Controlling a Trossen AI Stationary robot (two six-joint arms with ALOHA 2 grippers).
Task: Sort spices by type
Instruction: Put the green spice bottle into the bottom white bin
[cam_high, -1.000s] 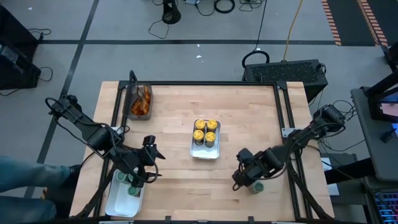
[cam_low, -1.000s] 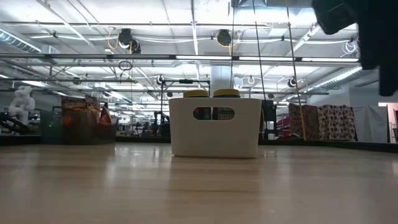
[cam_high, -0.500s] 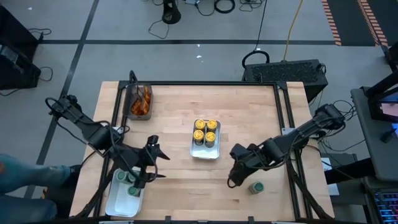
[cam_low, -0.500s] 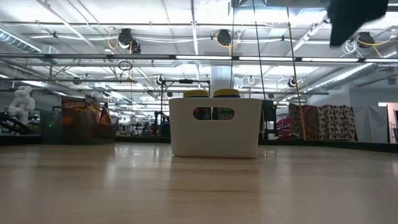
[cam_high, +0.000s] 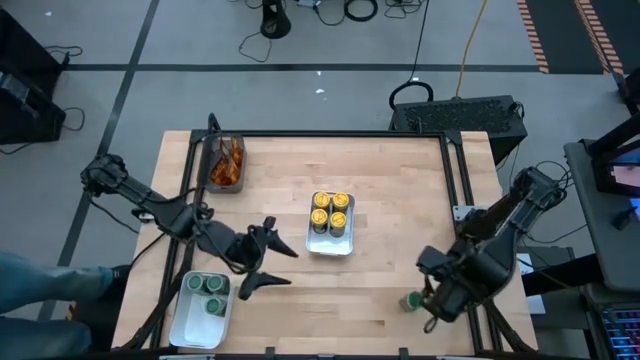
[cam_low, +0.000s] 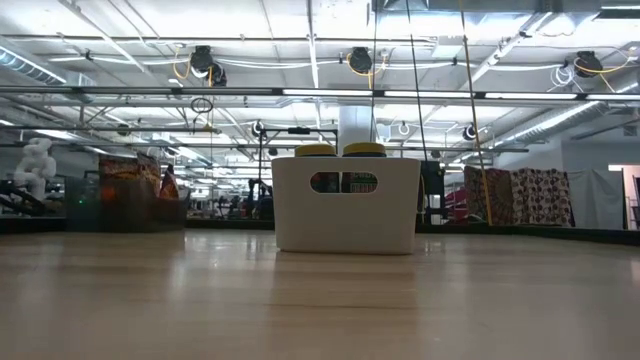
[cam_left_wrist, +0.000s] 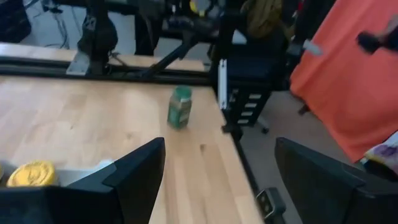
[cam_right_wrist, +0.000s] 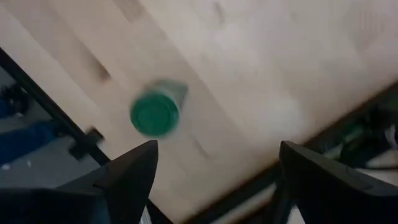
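Near the front right corner of the pale wooden bench (cam_high: 400, 200), a single small round jar with a green lid (cam_high: 409, 300) stands upright, alone and close to the edge. The right hand (cam_high: 440, 305) hovers just beside it, on the side toward the bench's right edge, with its two dark fingers spread apart and nothing between them. The right wrist view looks down on the jar's lid from above. The left hand (cam_high: 268, 262), also spread wide and empty, sits well apart from this jar, nearer the middle of the bench.

At the front left corner, a white rectangular tray (cam_high: 185, 325) holds three matching green-lidded jars (cam_high: 207, 292). A second white tray (cam_high: 330, 243) at the centre holds four yellow-lidded jars (cam_high: 330, 209). A dark rectangular bin (cam_high: 213, 160) at the back left holds orange-brown packets (cam_high: 228, 165).

The right arm is plainly the nearer one. The lone jar's long axis is vertical, so the right hand would likely need to shift slightly inward and descend around it.
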